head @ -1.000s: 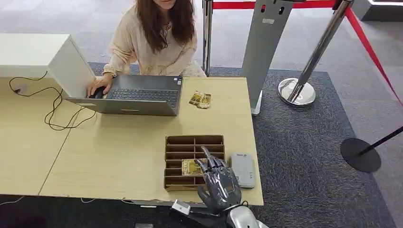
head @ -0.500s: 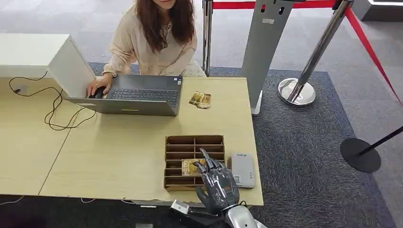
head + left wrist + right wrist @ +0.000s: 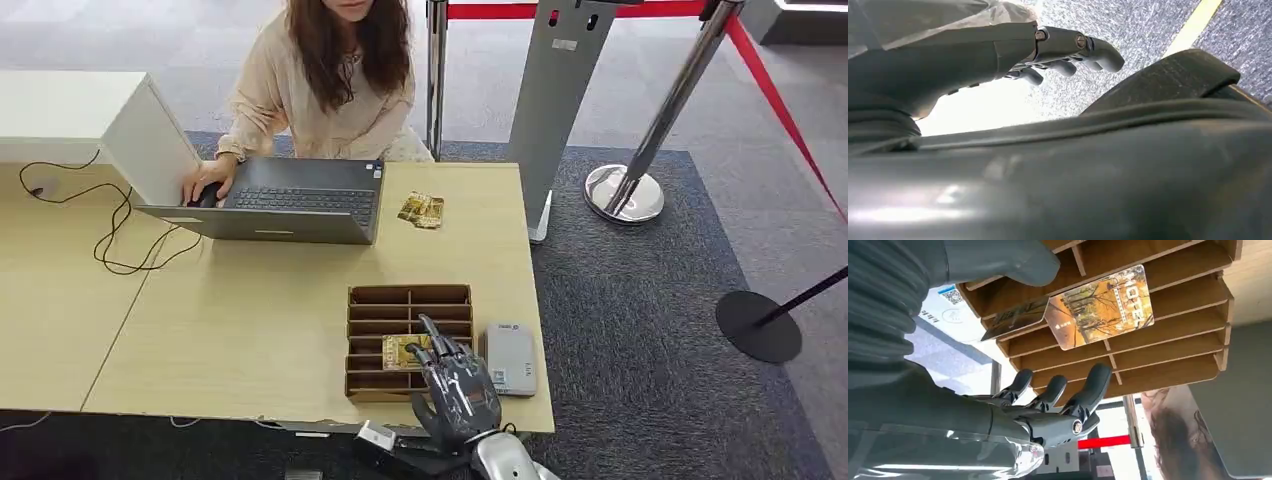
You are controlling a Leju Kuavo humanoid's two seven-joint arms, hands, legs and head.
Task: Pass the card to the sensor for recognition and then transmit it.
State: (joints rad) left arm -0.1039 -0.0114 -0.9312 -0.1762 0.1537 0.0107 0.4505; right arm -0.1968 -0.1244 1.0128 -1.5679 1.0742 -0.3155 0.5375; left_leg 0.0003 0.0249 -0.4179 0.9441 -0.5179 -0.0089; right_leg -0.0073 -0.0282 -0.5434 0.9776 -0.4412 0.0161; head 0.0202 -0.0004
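Landmark: the brown slotted tray (image 3: 409,342) near the front edge of the light wooden surface (image 3: 250,320). Right robot hand (image 3: 455,385) hovers over the tray's right part, fingers spread and slightly curled, released, grasping nothing. In the right wrist view the same robot hand (image 3: 1048,405) has its fingers (image 3: 1088,390) apart just off the tray's dividers (image 3: 1158,340), thumb (image 3: 1013,262) on the other side of the card. The card (image 3: 404,351), orange-toned with a forest print, lies tilted across the tray's slots in a middle row; the wrist view shows it (image 3: 1100,307) resting on divider edges, with a second darker card (image 3: 1015,317) partly under it. Grey card sensor (image 3: 510,358) sits flat just right of the tray. Left robot hand (image 3: 1068,52) hangs over grey carpet, fingers loosely curled, holding nothing. Beyond the tray, two small cards (image 3: 421,209) lie on the surface, near a laptop (image 3: 280,200) with a person (image 3: 320,80) using its mouse. Stanchion base (image 3: 624,192) stands on carpet off the surface's far right corner.
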